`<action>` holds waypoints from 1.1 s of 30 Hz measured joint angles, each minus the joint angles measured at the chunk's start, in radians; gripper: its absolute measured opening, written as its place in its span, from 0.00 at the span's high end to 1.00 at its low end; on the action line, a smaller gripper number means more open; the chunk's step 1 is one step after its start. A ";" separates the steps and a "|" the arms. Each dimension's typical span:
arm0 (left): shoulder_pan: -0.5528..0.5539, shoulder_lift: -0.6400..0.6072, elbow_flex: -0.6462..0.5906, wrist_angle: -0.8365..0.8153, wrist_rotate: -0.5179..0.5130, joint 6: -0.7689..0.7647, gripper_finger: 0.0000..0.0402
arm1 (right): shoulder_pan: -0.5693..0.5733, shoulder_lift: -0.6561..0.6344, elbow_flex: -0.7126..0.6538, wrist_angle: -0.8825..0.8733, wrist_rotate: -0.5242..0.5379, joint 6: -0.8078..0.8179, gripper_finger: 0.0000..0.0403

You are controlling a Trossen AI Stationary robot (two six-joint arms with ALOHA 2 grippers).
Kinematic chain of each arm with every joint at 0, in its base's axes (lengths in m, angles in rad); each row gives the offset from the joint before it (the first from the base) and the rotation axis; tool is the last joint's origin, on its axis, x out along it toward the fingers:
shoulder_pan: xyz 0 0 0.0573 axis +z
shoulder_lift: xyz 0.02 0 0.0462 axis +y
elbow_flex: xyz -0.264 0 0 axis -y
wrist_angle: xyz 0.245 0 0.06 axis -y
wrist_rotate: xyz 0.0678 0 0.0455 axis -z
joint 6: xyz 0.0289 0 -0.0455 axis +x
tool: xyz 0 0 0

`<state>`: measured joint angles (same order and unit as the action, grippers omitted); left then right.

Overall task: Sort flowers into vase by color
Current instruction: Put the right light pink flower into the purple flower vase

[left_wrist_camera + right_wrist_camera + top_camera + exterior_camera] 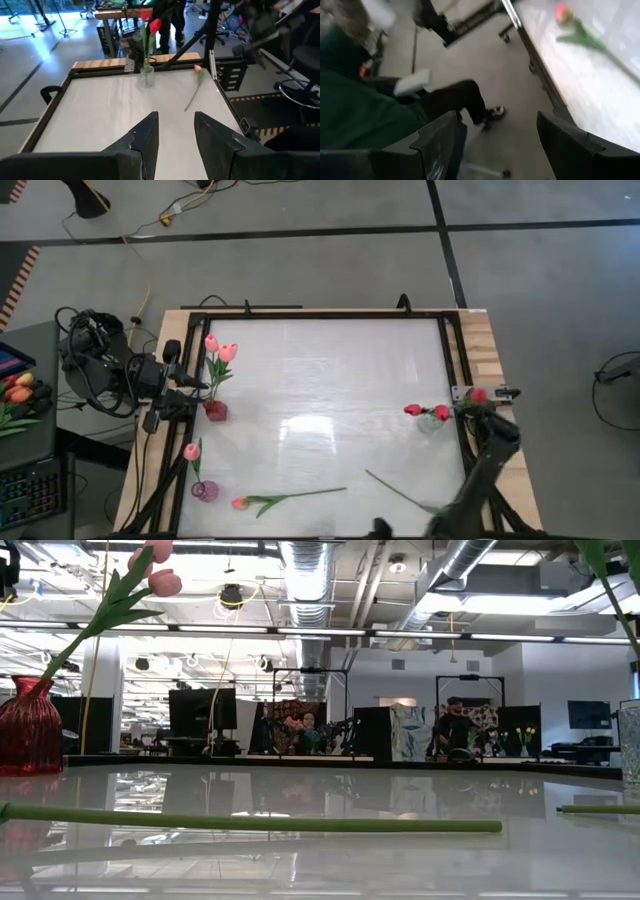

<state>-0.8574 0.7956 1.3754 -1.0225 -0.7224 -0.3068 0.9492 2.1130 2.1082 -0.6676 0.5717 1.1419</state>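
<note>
**Tulip sorting, partly done: three vases filled, two stems loose**

Seen from above, three vases stand on the white worktop (320, 380). A red vase (216, 410) near the left edge holds three pink tulips (220, 348); a small purple vase (205, 491) at the front left holds one pale-pink tulip (191, 451); a clear glass vase (430, 423) near the right edge holds red tulips (428, 411). The grouping suggests one colour per vase. Two flowers lie flat and unsorted along the front: a pink-budded tulip (275, 500) with a long thin green stem and narrow leaves, and a second stem (400, 491) whose bud is hidden by the right arm. The left claw (175, 137) waits beside the red vase, fingers parted and holding nothing. The right claw (507, 145), spread wide and empty, points off the front right corner of the worktop, probably positioned to reach the loose stems. Orange tulips (20, 392) sit off the worktop at far left.
</note>
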 joint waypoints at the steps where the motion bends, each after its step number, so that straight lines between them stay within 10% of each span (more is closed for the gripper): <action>1: 0.000 0.000 0.000 0.000 0.003 0.005 0.72 | -0.013 0.020 -0.001 0.014 -0.026 0.000 0.25; 7: 0.000 0.000 0.000 0.000 0.019 0.007 0.72 | -0.057 0.097 -0.001 -0.005 -0.134 0.065 0.25; 19: 0.000 0.000 0.000 -0.001 0.038 -0.012 0.72 | -0.031 0.082 -0.002 -0.595 -0.351 0.483 0.25; 33: 0.000 0.000 0.000 0.000 0.037 -0.007 0.72 | -0.054 0.004 -0.292 -0.625 -0.499 0.480 0.25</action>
<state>-0.8574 0.7956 1.3758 -1.0229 -0.6853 -0.3134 0.8954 2.1171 1.8166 -1.2927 0.0723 1.6215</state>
